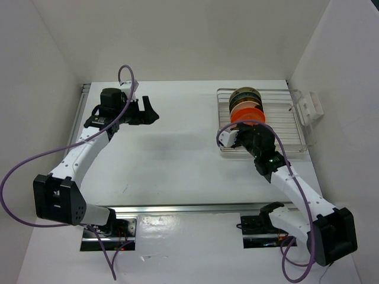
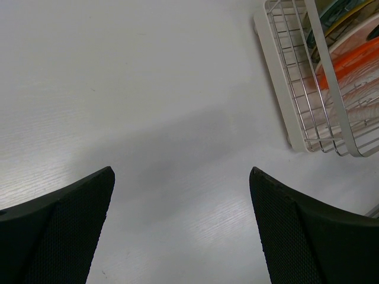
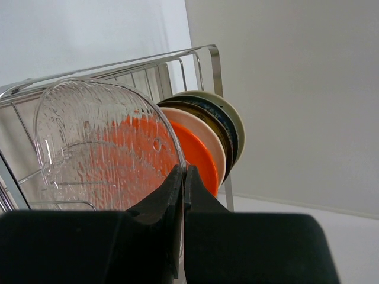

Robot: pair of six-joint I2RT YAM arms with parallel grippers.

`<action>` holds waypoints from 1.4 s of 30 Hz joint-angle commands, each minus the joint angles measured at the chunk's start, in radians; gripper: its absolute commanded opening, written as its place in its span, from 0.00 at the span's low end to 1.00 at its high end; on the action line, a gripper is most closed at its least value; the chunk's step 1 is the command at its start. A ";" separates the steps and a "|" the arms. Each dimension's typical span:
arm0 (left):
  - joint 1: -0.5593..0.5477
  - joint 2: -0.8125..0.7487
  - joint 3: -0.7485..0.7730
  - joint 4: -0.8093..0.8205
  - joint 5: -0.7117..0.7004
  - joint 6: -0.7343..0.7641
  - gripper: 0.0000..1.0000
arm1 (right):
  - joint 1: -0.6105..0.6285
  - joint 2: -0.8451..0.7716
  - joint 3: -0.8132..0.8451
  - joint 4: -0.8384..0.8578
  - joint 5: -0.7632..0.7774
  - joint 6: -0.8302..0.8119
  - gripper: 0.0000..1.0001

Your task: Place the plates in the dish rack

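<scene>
The silver wire dish rack (image 1: 284,127) stands at the back right on a white tray. Several plates stand on edge at its far left end, with the orange plate (image 1: 246,113) nearest the front. My right gripper (image 1: 247,131) is over the rack's near left part, shut on the rim of a clear glass plate (image 3: 100,148), held upright just in front of the orange plate (image 3: 198,157). Behind it stand tan, brown, teal and cream plates. My left gripper (image 1: 148,111) is open and empty above the bare table at back left. The rack's corner shows in the left wrist view (image 2: 308,106).
White walls close the table at the back and both sides. A white bracket (image 1: 309,107) is fixed on the right wall beside the rack. Metal rails (image 1: 177,208) run along the near edge by the arm bases.
</scene>
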 commanded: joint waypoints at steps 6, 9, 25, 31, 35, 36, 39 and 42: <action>0.010 -0.038 -0.009 0.035 0.017 0.004 1.00 | -0.005 -0.024 0.011 -0.100 0.058 -0.001 0.00; 0.010 -0.038 -0.009 0.035 0.028 0.004 1.00 | -0.005 -0.047 0.011 -0.111 0.067 0.041 0.15; 0.029 -0.038 -0.027 0.053 0.059 0.004 1.00 | -0.005 -0.251 0.051 -0.136 0.206 0.401 0.58; 0.029 0.000 -0.004 0.049 0.051 0.016 1.00 | -0.005 -0.208 0.166 -0.107 0.226 0.818 0.67; 0.029 0.039 0.054 -0.032 -0.050 0.083 1.00 | -0.005 0.052 0.377 -0.249 0.248 1.271 0.79; 0.029 0.050 0.080 -0.048 -0.079 0.096 1.00 | -0.005 0.105 0.428 -0.274 0.278 1.333 0.81; 0.029 0.050 0.126 -0.086 -0.197 0.151 1.00 | -0.005 0.298 0.713 -0.376 0.269 1.475 0.97; 0.029 0.068 0.160 -0.086 -0.291 0.185 1.00 | -0.005 0.442 0.842 -0.417 0.264 1.495 1.00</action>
